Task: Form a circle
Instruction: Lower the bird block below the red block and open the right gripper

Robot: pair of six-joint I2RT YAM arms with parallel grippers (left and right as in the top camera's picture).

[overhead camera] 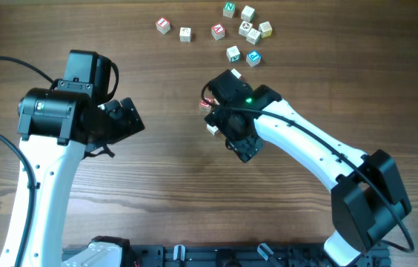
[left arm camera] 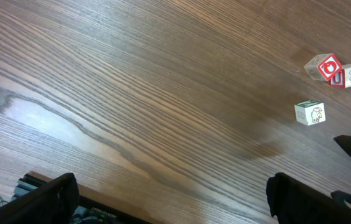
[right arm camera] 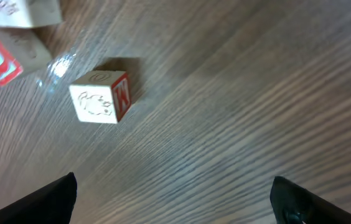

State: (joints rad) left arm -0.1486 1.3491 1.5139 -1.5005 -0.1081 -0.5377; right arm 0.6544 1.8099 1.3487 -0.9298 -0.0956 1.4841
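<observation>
I read both claws as spread wide apart, gripping nothing. The left claw (left arm camera: 172,186) hangs over bare counter (left arm camera: 132,93), left of centre. The right claw (right arm camera: 172,186) hangs at the counter's centre, just beside the circle (left arm camera: 332,70). The circle is only three pale cubes: two touching, one of them red-faced, and a third cube (left arm camera: 310,112) near them but apart. Loose cubes (overhead camera: 247,31) lie scattered near the counter's far edge, well apart from the circle.

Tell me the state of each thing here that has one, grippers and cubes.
Left gripper: open, empty.
Right gripper: open, empty.
Cube cluster: three cubes, two side by side, one apart; no ring.
Scattered cubes: loose, not arranged.
</observation>
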